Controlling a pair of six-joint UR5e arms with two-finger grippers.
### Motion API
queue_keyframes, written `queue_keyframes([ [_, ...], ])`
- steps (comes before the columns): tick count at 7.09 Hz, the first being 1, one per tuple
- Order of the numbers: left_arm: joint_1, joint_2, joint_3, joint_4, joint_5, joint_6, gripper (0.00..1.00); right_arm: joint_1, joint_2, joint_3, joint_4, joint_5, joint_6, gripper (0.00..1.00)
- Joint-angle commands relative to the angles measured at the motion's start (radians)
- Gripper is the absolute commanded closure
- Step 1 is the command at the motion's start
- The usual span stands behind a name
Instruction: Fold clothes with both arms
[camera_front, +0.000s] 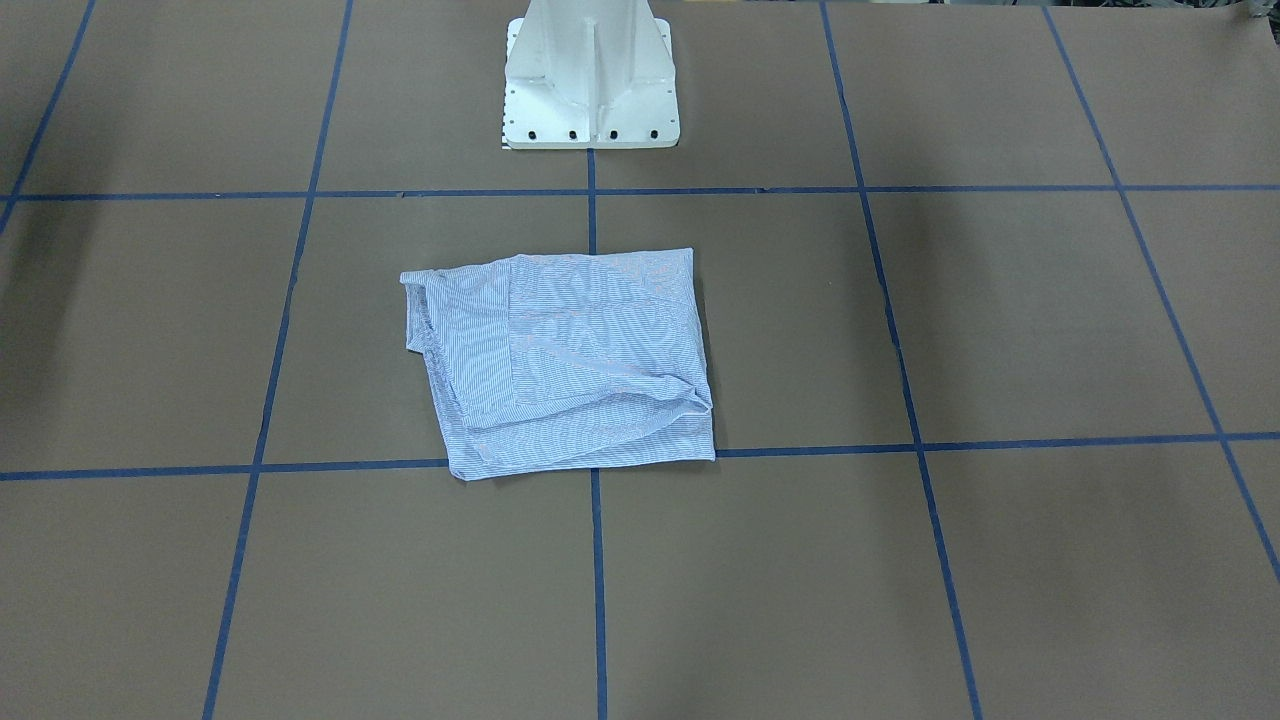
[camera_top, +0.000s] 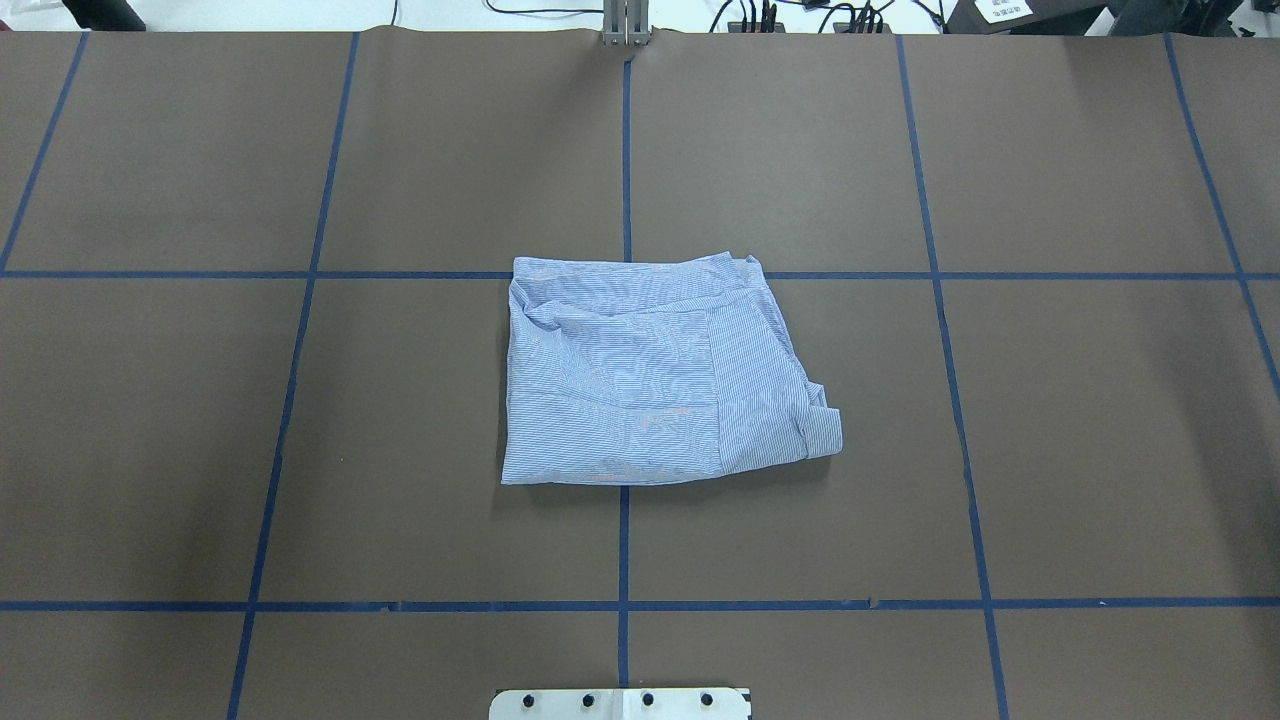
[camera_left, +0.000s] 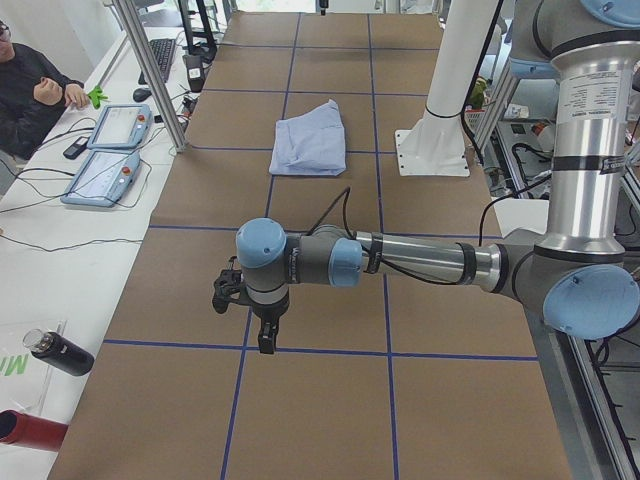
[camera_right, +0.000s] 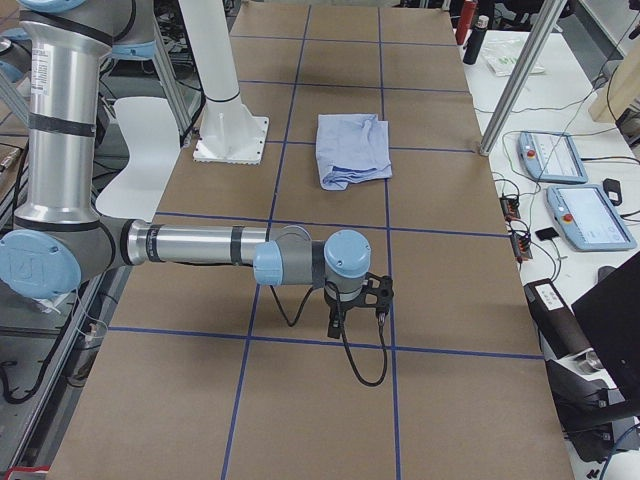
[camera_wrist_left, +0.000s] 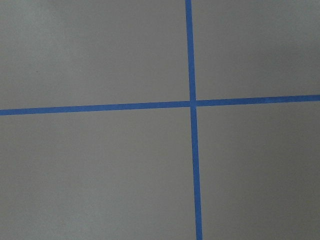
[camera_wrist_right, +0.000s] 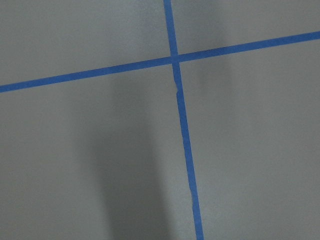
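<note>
The shirt (camera_top: 650, 375) is folded into a rough rectangle and lies flat in the middle of the brown tabletop (camera_top: 1000, 450). It sits right across a crossing of the blue tape (camera_top: 450, 606) lines, just in front of the white pedestal (camera_front: 590, 80). In the overhead view a thicker banded edge pokes out at its right near corner. Nothing touches it, and both arms are well apart from it. The left arm (camera_left: 400, 260) stretches level over the left end, with the left tool (camera_left: 267, 338) pointing down above a tape line. The right arm (camera_right: 200, 243) mirrors that at the right end, right tool (camera_right: 335, 322) pointing down too. How far either tool is open, I cannot tell from these side views. Both wrist cameras show only brown surface and a tape crossing.
</note>
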Motion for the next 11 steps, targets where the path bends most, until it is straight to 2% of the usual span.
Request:
queue_keyframes([
  [1,0.018,-0.001,0.046,-0.040,0.002,-0.001,0.00,0.000,-0.001,-0.014,0.000,-0.027,-0.005,0.00],
  [3,0.021,-0.001,-0.008,-0.038,-0.002,-0.112,0.00,0.000,-0.009,-0.026,0.063,-0.068,-0.002,0.00],
  [6,0.021,0.001,-0.008,-0.037,0.003,-0.113,0.00,0.017,-0.030,-0.040,0.115,-0.067,-0.013,0.00],
  [7,0.021,0.001,-0.008,-0.037,0.005,-0.114,0.00,0.025,-0.026,-0.026,0.076,-0.065,-0.013,0.00],
  [9,0.021,0.001,-0.008,-0.035,0.005,-0.113,0.00,0.052,0.020,0.081,-0.112,-0.055,-0.017,0.00],
  [11,0.021,0.001,-0.008,-0.037,0.005,-0.113,0.00,0.089,0.020,0.138,-0.127,-0.055,-0.058,0.00],
])
